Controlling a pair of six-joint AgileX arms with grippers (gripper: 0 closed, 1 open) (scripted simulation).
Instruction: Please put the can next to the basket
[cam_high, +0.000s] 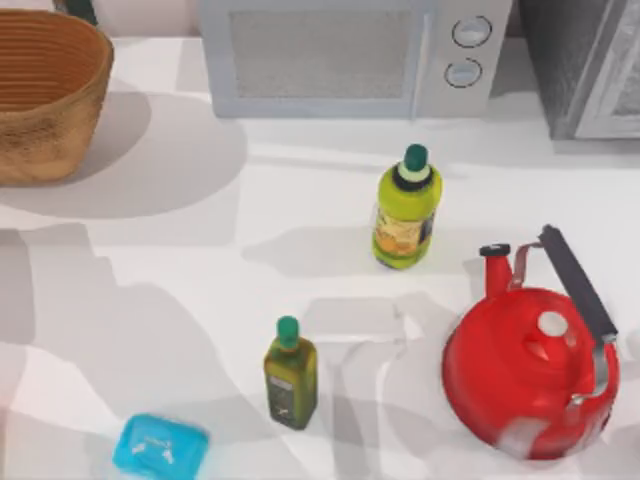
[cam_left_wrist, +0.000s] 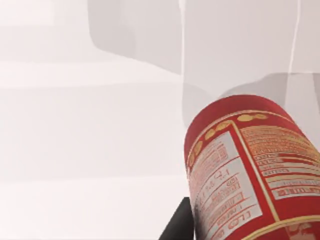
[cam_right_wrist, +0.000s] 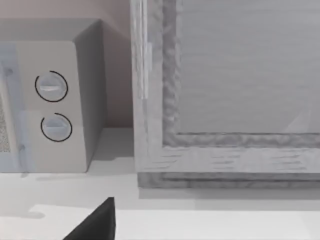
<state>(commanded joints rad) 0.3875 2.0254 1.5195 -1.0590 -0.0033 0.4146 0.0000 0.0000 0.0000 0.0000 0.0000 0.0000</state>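
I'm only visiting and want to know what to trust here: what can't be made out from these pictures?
- The can, left wrist view: its lower part is cut off by the picture edge, and its label print is too small to read.
- Left gripper: a dark finger beside the can is cut by the edge; grip unclear.
- The basket, top view: its left part is cut off.

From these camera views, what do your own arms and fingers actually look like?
Very little of them shows. In the left wrist view, a flat black finger with a straight edge pokes in beside the red can. In the right wrist view, a similar matte black, angular finger rises from the edge. No cables, markings or arm casing can be seen.
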